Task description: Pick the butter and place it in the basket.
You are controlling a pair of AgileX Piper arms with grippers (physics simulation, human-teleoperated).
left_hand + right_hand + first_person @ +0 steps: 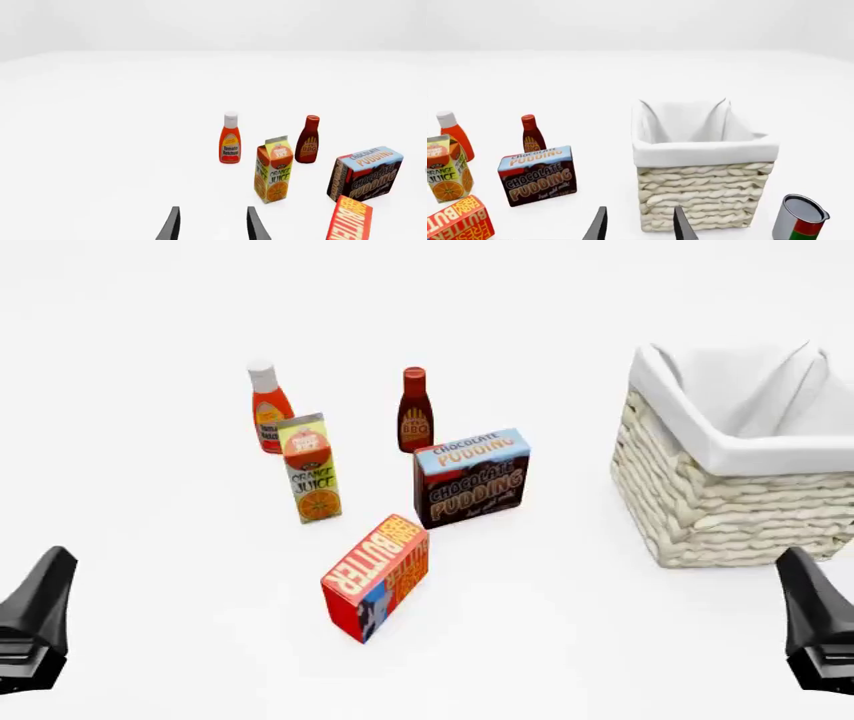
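Observation:
The butter (376, 575), a red carton with cream lettering, lies on its side on the white table, left of centre in the front view. It also shows at the edge of both wrist views: the butter (349, 220) and the butter (457, 220). The basket (707, 510), woven wicker with a white cloth lining, stands at the right and is empty in the right wrist view, basket (700, 192). My left gripper (47, 585) sits low at the near left, open and empty, left gripper (213, 227). My right gripper (805, 585) sits at the near right before the basket, open and empty, right gripper (640, 227).
Behind the butter stand a chocolate pudding box (471, 478), an orange juice carton (311, 470), a tomato ketchup bottle (270, 408) and a BBQ sauce bottle (415, 412). A metal can (800, 217) stands beside the basket in the right wrist view.

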